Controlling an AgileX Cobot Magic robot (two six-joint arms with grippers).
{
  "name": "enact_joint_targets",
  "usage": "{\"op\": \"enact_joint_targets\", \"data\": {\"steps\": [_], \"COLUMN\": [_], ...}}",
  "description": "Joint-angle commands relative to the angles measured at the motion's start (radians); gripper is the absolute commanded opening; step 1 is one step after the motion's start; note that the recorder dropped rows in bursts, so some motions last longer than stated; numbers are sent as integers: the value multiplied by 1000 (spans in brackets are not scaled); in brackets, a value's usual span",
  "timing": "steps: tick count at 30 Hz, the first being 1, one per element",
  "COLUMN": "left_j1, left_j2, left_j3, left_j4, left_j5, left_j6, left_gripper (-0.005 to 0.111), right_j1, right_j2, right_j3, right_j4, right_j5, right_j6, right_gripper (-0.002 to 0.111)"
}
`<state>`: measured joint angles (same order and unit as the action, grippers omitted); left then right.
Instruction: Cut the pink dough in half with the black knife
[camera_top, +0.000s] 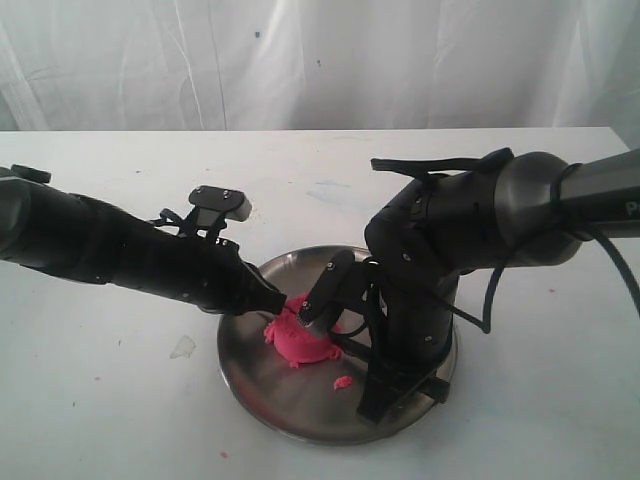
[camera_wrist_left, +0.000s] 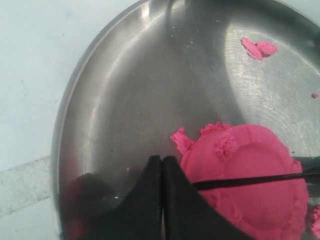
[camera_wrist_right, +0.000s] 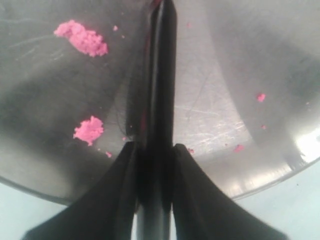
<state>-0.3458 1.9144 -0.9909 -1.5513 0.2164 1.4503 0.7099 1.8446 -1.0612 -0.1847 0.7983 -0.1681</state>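
On plate (camera_top: 250, 400), pink dough (camera_wrist_left: 250, 175) beside clenched left pincer (camera_wrist_left: 162, 162); right pincer (camera_wrist_right: 156, 146) grips black knife (camera_wrist_right: 162, 75).

Both arms converging, left hand (camera_wrist_left: 161, 160) pinched closed, right hand (camera_wrist_right: 155, 146) clamped on the black knife (camera_wrist_right: 162, 65)

I'm seeing my bulky matte-black left arm (camera_top: 110, 250) and rounded dark-grey right arm (camera_top: 480, 220), a thin black cable (camera_top: 618, 262) looping off the right, white lettering (camera_top: 631, 207) showing on its link.
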Motion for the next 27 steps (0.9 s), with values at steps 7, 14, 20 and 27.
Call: {"op": "enact_joint_targets", "data": {"steps": [7, 14, 20, 27], "left_j1": [-4, -4, -4, -4], "left_j2": [45, 87, 87, 87], "left_j3": [14, 14, 14, 14], "left_j4": [3, 3, 3, 3], "left_j5": [-11, -19, -19, -19], "left_j6": [10, 15, 15, 15], "left_gripper": [0, 0, 0, 0], "right_j1": [4, 4, 4, 4], "right_j2": [9, 17, 48, 82], "right_j3": [5, 5, 5, 5], "right_j4": [11, 9, 9, 9], "right_j5": [-17, -73, -87, -87], "right_j6": [-1, -1, -1, -1], "right_gripper": [0, 0, 0, 0]}}
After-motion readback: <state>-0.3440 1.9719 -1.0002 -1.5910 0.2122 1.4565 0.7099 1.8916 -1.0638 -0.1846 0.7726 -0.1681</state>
